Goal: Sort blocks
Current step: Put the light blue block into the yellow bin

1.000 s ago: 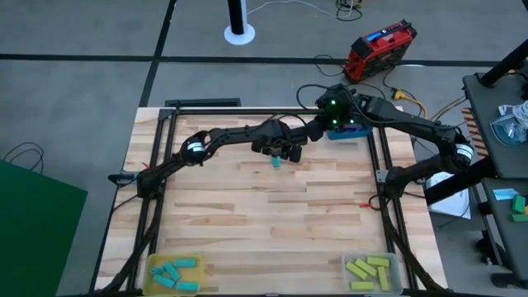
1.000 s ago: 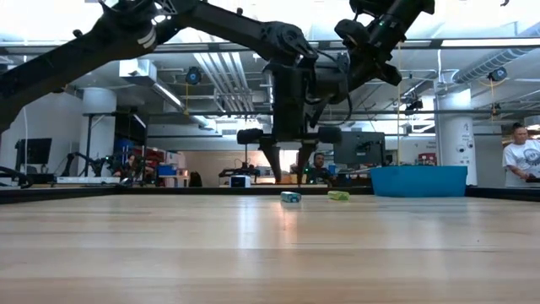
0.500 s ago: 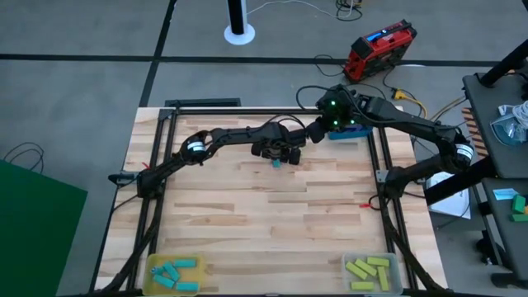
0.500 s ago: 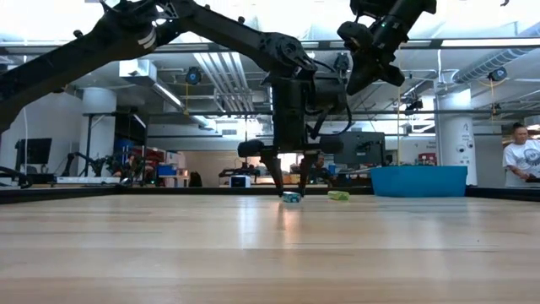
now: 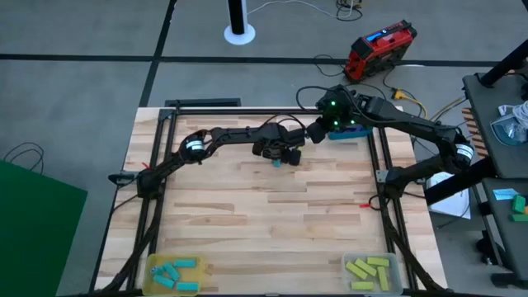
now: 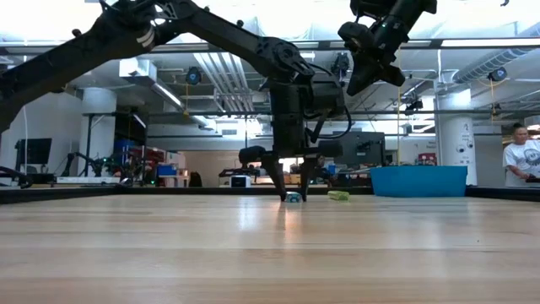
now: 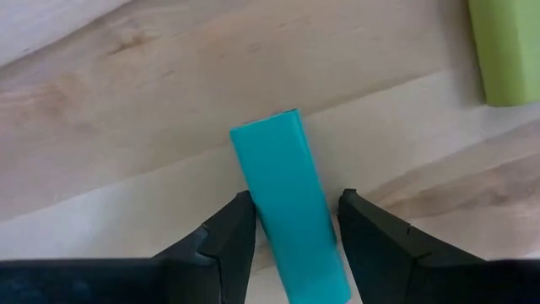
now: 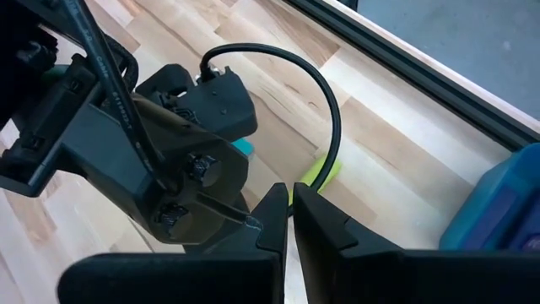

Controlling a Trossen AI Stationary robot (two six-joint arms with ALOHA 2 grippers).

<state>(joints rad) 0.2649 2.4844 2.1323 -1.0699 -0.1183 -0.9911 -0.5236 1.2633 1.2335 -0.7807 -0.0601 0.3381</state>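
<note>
The left gripper (image 7: 289, 232) was down on the table (image 5: 264, 223) near the middle of its far edge, fingers (image 7: 228, 241) set narrowly on either side of a cyan block (image 7: 291, 211) that lay flat on the wood, close to its sides but, as far as I could judge, not yet pinching it. A green block (image 7: 506, 46) lay just beside it, toward the blue bin (image 6: 419, 181) at the far right corner. The right gripper (image 8: 287, 224) hung in the air above that spot, its fingers together and empty. At the near left corner a tray (image 5: 153, 266) already held several cyan blocks (image 5: 175, 275), and the tray (image 5: 348, 261) at the near right corner held a heap of green ones (image 5: 369, 272). To my eye most of the sorting was done; these two loose blocks remained, and I could not see into the bin.
</note>
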